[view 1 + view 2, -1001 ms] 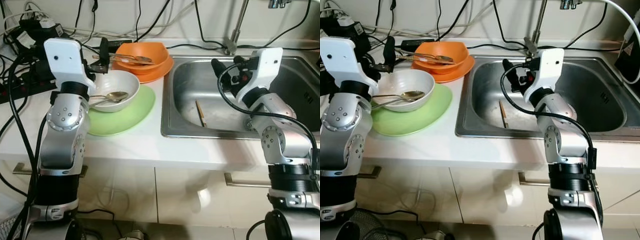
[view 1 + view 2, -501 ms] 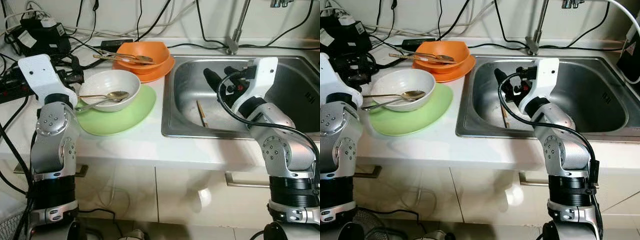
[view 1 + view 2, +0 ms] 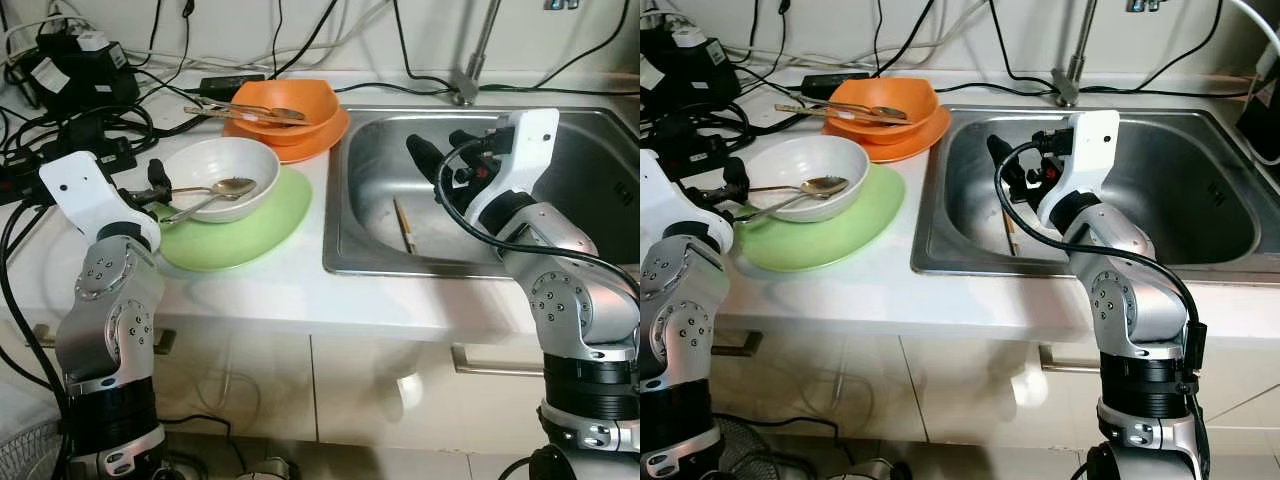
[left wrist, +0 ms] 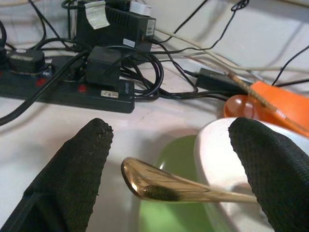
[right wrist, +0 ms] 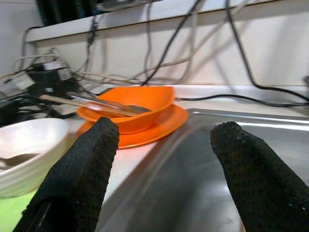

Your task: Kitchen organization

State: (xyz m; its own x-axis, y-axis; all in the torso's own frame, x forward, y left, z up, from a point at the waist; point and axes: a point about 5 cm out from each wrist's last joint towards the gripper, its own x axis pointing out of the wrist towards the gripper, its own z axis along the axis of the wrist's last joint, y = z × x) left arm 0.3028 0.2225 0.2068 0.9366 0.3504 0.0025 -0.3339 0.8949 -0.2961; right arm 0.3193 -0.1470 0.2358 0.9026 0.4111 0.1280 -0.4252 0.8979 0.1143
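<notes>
My left gripper (image 4: 166, 159) has come down from above the dishes over the last second and now sits low just left of the white bowl, fingers spread wide on either side of the handle tip of a gold spoon (image 3: 205, 198), not touching it. I judge this lines me up to pinch the handle and lift the spoon out.

The spoon rests in a white bowl (image 3: 222, 178), its handle sticking out over the rim toward my gripper. A second utensil lies beside it in the bowl. The bowl stands on a green plate (image 3: 250, 225).

To the right, my right gripper (image 3: 425, 160) has moved a little leftward and hovers over the sink (image 3: 365, 245), fingers apart and empty. One chopstick (image 3: 401, 225) lies on the sink floor.

Farther back, an orange bowl (image 3: 300, 105) sits on an orange plate (image 3: 320, 142), with a spoon and chopsticks laid across it. Behind these, a power strip (image 4: 63, 91) and tangled cables line the wall.
</notes>
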